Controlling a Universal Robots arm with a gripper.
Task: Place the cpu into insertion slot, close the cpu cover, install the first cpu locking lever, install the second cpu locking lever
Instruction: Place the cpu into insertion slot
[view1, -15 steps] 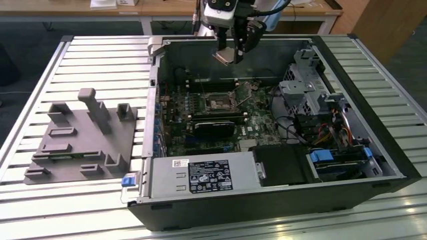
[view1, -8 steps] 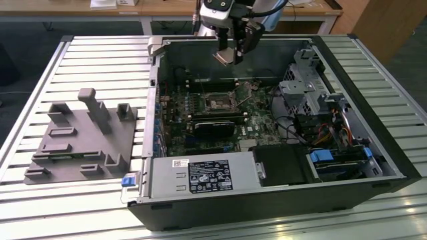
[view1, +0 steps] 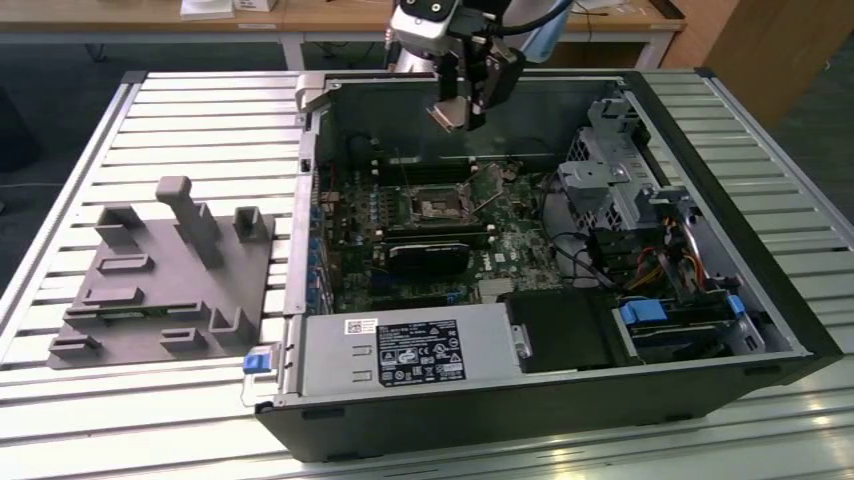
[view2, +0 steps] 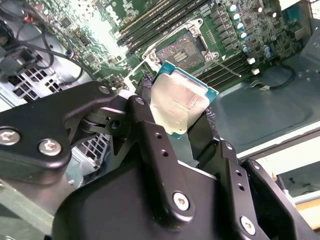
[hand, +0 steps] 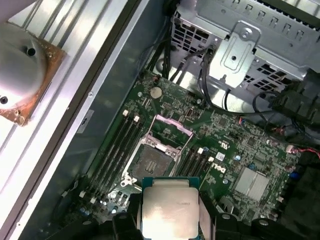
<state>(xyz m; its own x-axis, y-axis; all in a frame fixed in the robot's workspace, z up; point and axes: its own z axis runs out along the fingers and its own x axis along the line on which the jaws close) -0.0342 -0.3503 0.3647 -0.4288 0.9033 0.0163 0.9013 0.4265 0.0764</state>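
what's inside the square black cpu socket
Nothing: the square black insertion slot shows a bare dark centre, its thin silver cpu cover raised. The hand grips the silver-topped square cpu apart from it.

Cannot see the insertion slot's (view2: 182, 52) near corner behind the cpu (view2: 180, 100) in the second wrist view, the cpu's gripped edges behind the jaws, or the arm (view1: 441, 20) past the exterior view's upper edge.

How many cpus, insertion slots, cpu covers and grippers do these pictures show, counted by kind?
cpu: 1, held in the gripper
insertion slot: 1, empty
cpu cover: 1, raised open
gripper: 1
Total: 4
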